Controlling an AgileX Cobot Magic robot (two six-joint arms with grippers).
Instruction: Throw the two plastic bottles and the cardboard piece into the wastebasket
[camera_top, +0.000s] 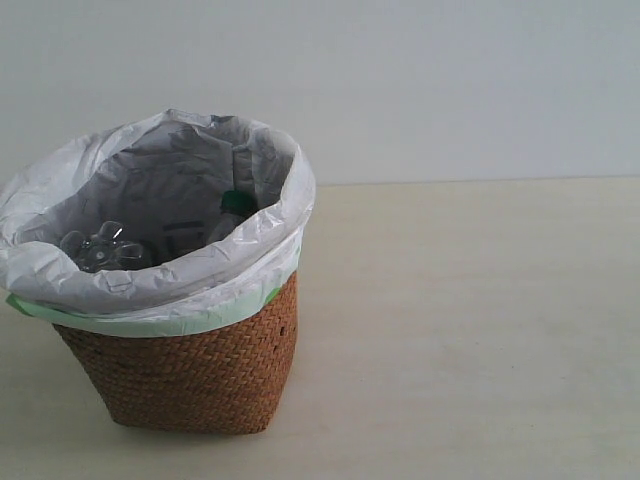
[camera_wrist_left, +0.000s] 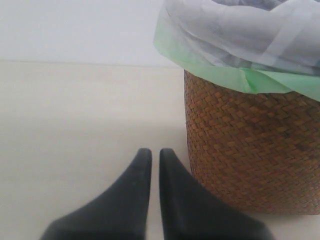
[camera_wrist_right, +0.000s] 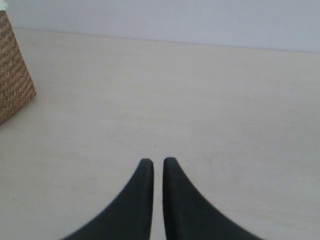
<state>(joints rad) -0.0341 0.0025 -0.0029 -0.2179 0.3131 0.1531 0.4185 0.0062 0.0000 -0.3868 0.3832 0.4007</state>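
The brown wicker wastebasket (camera_top: 200, 375) with its white bag stands at the left of the exterior view. Inside it lie the green-capped bottle (camera_top: 235, 205) and a clear bottle's base (camera_top: 100, 248); the cardboard piece is hidden. My left gripper (camera_wrist_left: 155, 152) is shut with nothing in it, well above the table beside the wastebasket (camera_wrist_left: 250, 150). My right gripper (camera_wrist_right: 157, 162) is shut and empty too, over bare table, with the wastebasket (camera_wrist_right: 12, 85) off to one side. Neither gripper appears in the exterior view.
The pale wooden table (camera_top: 470, 330) stretches to the right of the basket, with a plain white wall behind it.
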